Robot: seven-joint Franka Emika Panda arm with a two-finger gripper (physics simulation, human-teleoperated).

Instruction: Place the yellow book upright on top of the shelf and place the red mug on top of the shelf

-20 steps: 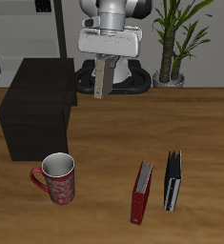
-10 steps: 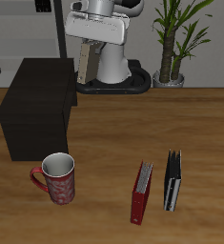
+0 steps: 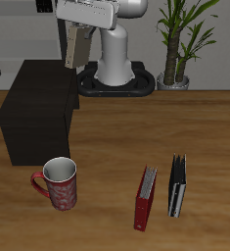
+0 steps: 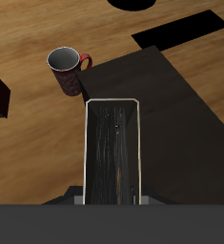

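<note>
In the exterior view, the hand [image 3: 77, 39] of the white arm hangs high above the back part of the big, boxy, dark brown-black shelf [image 3: 38, 108], which stands toward the back of the wooden table [image 3: 185, 127], and it is clamped on the small, thin, tan-grey yellow book [image 3: 75, 47], which hangs upright from it, well clear of the flat top. The large red mug [image 3: 58, 183] with its mottled pinkish pattern, pale rim and loop handle stands on the table near the front edge, just in front of the shelf; a red book [image 3: 145, 198] and a black book [image 3: 176, 185] stand side by side farther along that edge. I judge step 1 of 2 to be in hand: the book is being carried to its place, the mug not yet touched. The next move looks like a shift farther left and higher, still clear of the top, with a careful release to come later, since so thin a book may topple. In the wrist view, the yellow book [image 4: 113, 152] runs lengthwise out from the hand, over the dark shelf top [image 4: 180, 124], with the red mug [image 4: 68, 67] on the table beyond. No brand, label or writing can be read in either view.
</note>
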